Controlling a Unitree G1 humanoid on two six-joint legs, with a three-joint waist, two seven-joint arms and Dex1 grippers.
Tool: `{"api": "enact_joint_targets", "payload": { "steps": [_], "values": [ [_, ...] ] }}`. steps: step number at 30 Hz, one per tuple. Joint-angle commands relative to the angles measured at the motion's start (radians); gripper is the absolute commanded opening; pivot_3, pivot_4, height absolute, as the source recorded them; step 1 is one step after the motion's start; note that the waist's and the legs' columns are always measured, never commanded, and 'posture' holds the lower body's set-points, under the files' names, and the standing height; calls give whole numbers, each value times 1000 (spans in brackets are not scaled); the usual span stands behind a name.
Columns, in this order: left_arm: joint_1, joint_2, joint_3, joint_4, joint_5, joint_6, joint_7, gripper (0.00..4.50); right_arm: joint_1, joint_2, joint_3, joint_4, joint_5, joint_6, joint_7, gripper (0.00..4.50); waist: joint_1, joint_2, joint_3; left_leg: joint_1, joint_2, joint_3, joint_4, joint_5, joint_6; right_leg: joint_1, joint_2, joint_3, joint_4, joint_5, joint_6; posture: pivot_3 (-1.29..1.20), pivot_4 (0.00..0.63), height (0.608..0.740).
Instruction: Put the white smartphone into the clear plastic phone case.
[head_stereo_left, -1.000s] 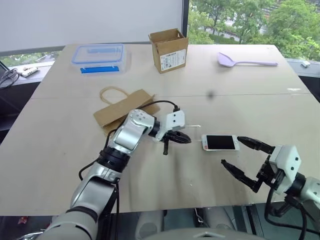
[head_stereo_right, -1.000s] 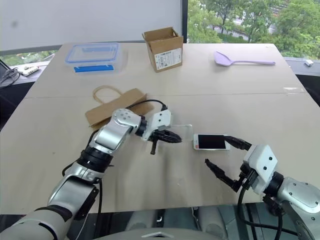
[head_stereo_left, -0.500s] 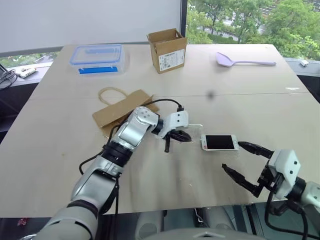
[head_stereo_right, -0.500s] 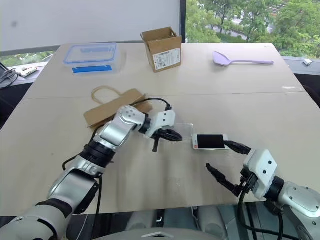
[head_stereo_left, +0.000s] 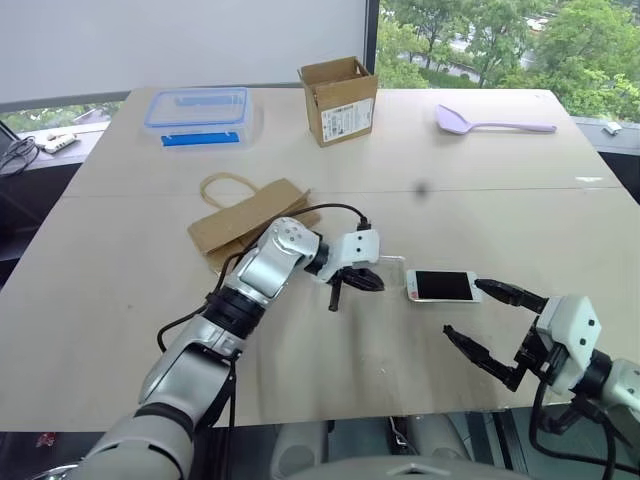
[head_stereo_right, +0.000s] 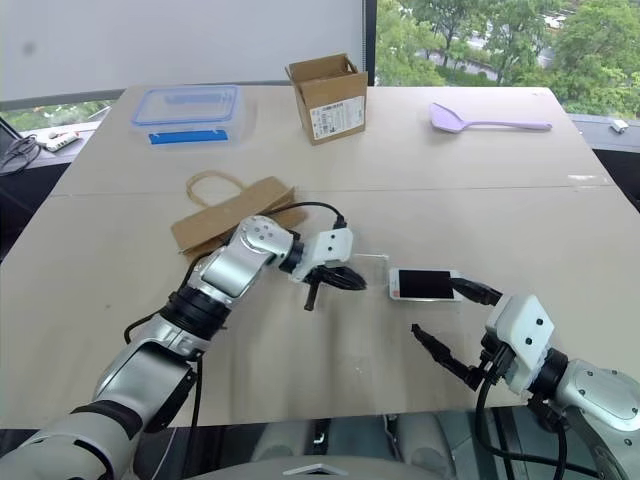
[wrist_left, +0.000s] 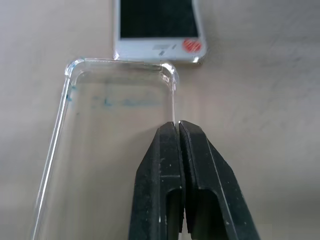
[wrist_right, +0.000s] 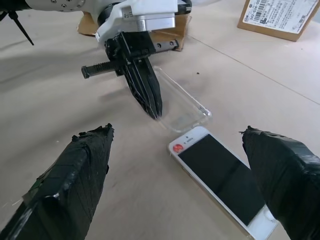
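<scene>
Pinching the clear plastic phone case (wrist_left: 115, 125) by one long rim, your left gripper (wrist_left: 178, 125) has its fingers shut tight on it. The case's short end touches the white smartphone (head_stereo_left: 441, 286), lying screen-up on the table (head_stereo_left: 500, 200). Your right gripper (head_stereo_left: 484, 322) hangs spread wide beside the phone, holding nothing.

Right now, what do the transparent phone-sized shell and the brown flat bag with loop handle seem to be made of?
The transparent phone-sized shell looks like thin clear plastic, glossy: the table shows through it and its rounded edges catch light. The brown flat bag with loop handle looks like matte kraft paper, creased flat; its handle is probably twisted paper cord, though that is hard to tell.
</scene>
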Motion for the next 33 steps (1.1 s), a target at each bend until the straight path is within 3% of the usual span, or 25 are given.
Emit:
{"api": "enact_joint_targets", "payload": {
  "steps": [1, 9, 23, 26, 33],
  "values": [
    [-33, -38, -23, -14, 7, 3, 16, 42, 8, 4, -12, -40, -3, -9, -12, 4500, 0, 0, 0, 0, 0, 0, 0, 0, 0, 0, 0, 0, 0, 0, 0, 0, 150, 740],
    [-97, -140, -40, 85, 17, -9, 52, 42, 25, 7, -12, -53, -5, -8, -28, 4500, -1, 0, 0, 0, 0, 0, 0, 0, 0, 0, 0, 0, 0, 0, 0, 0, 150, 740],
    [-81, -132, 8, 97, 24, 56, 167, 42, -25, -31, -54, 0, 31, 21, 2, 4500, -3, 0, 0, 0, 0, 0, 0, 0, 0, 0, 0, 0, 0, 0, 0, 0, 150, 740],
    [-69, -133, 10, 73, 18, 87, 182, 912, -45, -43, -55, 16, 36, 24, 14, 4500, -3, 0, 0, 0, 0, 0, 0, 0, 0, 0, 0, 0, 0, 0, 0, 0, 150, 740],
    [4, -114, 99, -108, -87, 180, 193, 4375, -72, -90, -52, 56, 2, 19, 47, 4500, -5, 0, 0, 0, 0, 0, 0, 0, 0, 0, 0, 0, 0, 0, 0, 0, 150, 740]
  ]
}}
